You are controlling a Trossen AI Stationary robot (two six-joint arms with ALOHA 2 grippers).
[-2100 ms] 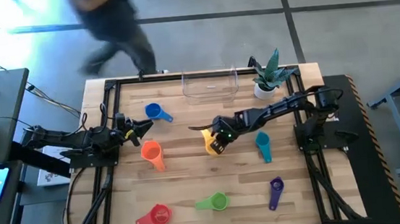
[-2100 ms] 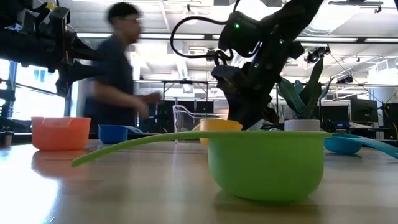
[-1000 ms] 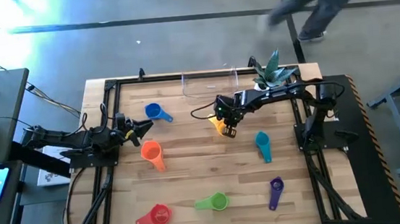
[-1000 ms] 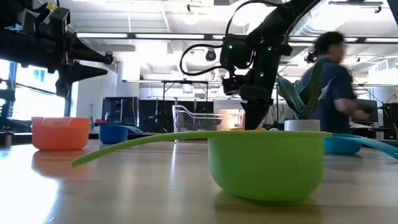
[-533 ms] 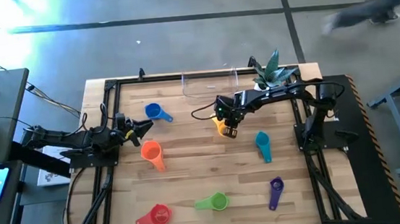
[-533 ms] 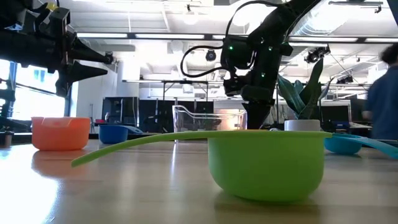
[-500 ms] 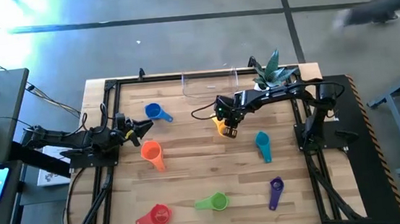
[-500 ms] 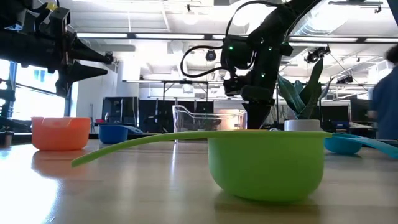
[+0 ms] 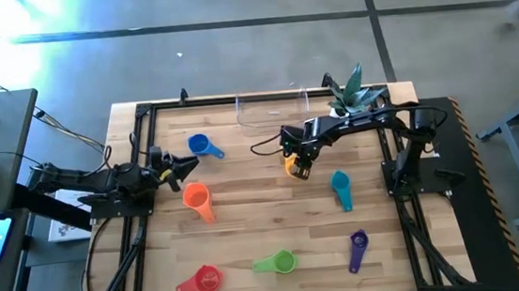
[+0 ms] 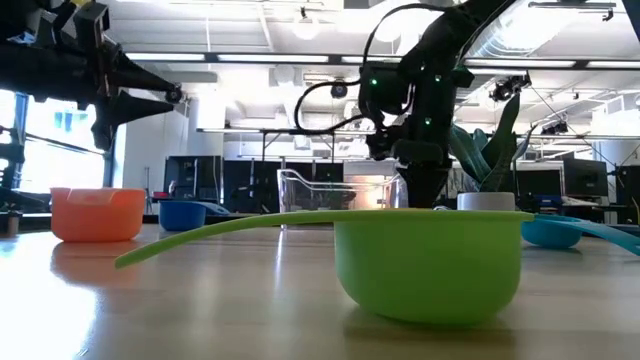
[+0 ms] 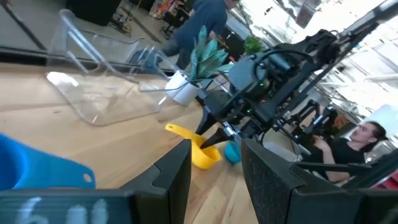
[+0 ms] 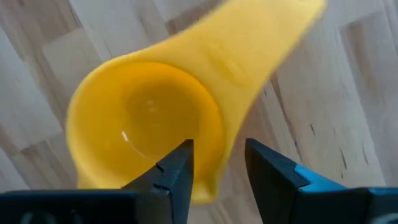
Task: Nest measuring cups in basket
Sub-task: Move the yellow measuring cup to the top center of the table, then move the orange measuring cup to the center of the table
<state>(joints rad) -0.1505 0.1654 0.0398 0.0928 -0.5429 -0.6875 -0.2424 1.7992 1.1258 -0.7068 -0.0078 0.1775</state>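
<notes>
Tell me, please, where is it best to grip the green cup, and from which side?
Probably the bowl rim of the green cup, from straight above: it sits upright and open. One finger inside, one outside. Its handle is flat and thin, a harder target.

Grey concrete floor (image 9: 233, 63), bright ceiling strip lights (image 10: 250, 58), dark desks

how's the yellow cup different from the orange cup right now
The yellow cup sits near the basket, right under the right gripper; the orange cup lies on the left half of the table, with no gripper over it. In the high view the orange cup looks bigger than the yellow cup. The left gripper waits open near the orange cup. Both are plastic scoops with flat handles, both outside the basket.
</notes>
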